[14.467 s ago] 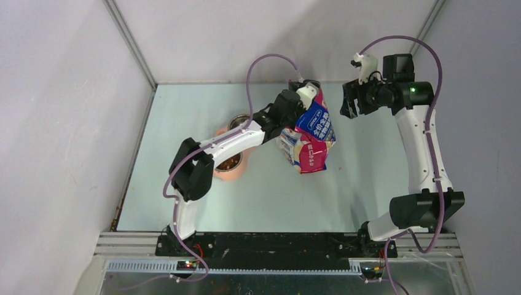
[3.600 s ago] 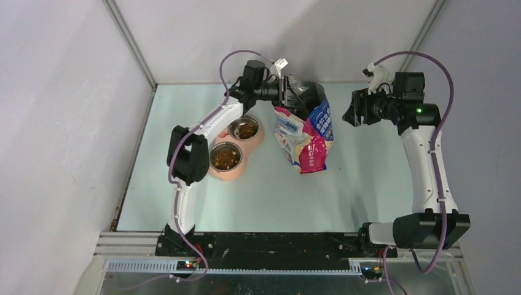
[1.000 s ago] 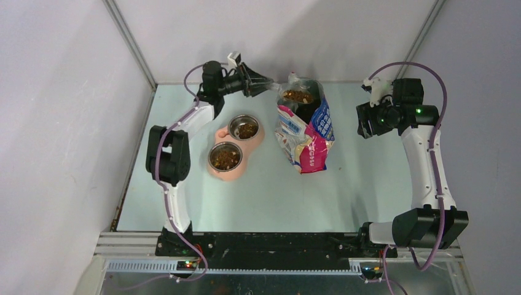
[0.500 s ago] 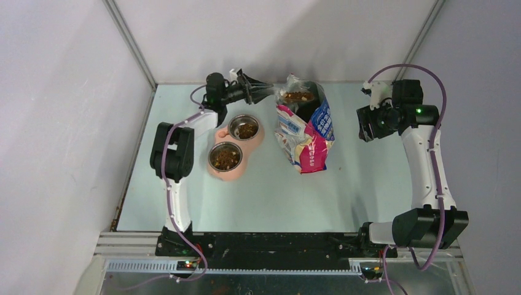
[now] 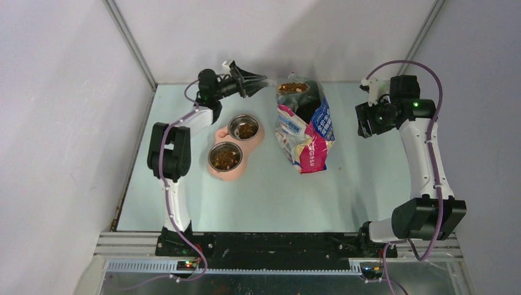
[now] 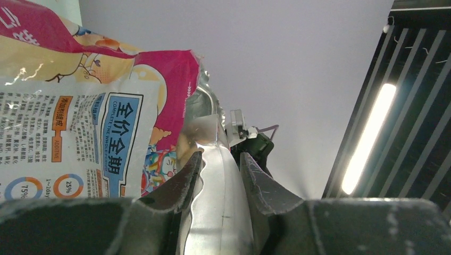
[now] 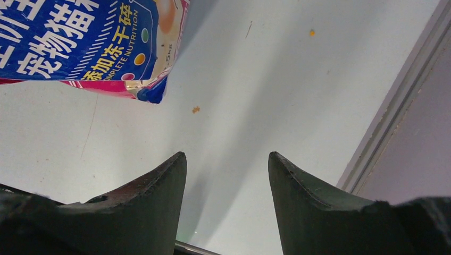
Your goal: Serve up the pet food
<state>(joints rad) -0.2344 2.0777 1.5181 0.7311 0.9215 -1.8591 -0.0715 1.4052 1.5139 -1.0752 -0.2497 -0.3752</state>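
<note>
Just left of the bag mouth, left gripper (image 5: pixel 250 81) clamped on the handle of the silver metal scoop (image 5: pixel 262 79); drawn back out of the bag mouth since a few seconds ago and, against half a second ago, shifted slightly toward the far edge. Scoop tip now over the bag's open mouth, beyond the far bowl. Load in the scoop is brown pet food, visible from the top view. Judged meaning: dipping over, next either one more pour or setting the scoop aside. Left arm (image 5: pixel 164 153) stretched along the left side to the far edge of the table (image 5: pixel 362 196), wrist pointing rightward at the bag. Pink double feeder (image 5: pixel 216 133), unmoved: pet food (image 5: pixel 225 158) heaped in the near steel bowl (image 5: pixel 211 156), a thinner layer in the far steel bowl (image 5: pixel 231 128); serving therefore judged largely done. Printed bag (image 5: pixel 307 132) standing with a lean, mouth open at the far end, pet food visible there in the scoop, position unchanged over the last second. Right gripper (image 7: pixel 227 157) with fingers spread, nothing between them, hovering over bare table just right of the bag's lower corner; two stray crumbs (image 7: pixel 195 109) below. Right arm (image 5: pixel 424 160) raised along the right side, wrist bent toward the bag, lower than earlier and shifted sideways.
</note>
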